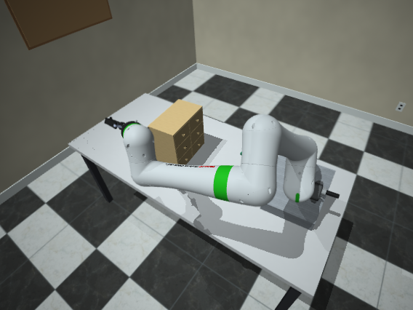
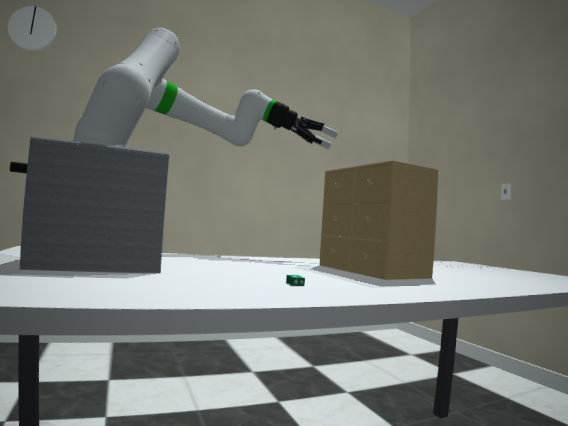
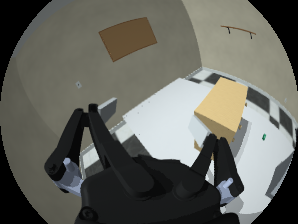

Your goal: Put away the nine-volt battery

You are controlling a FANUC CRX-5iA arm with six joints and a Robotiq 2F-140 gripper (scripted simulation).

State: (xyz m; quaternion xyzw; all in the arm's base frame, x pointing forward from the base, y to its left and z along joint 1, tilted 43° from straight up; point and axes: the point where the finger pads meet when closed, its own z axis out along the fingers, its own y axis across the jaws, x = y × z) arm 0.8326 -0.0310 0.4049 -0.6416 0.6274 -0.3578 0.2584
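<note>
The small wooden chest [image 1: 177, 130] stands on the white table, with all six drawers pushed in; it also shows in the exterior view [image 2: 379, 219] and in the wrist view [image 3: 220, 110]. The green nine-volt battery [image 2: 296, 280] lies on the table a little in front of the chest's drawer side; in the wrist view it is a small green speck [image 3: 262, 137]. In the top view the arm hides it. My gripper [image 2: 325, 138] is open and empty, high in the air, above and to the front of the chest's top; it also shows in the top view [image 1: 108, 121].
The arm's grey base block [image 2: 92, 206] stands at the other end of the table. The arm's long forearm [image 1: 203, 176] stretches high above the table, higher than the chest's top. The table edges [image 1: 109, 171] are near the chest.
</note>
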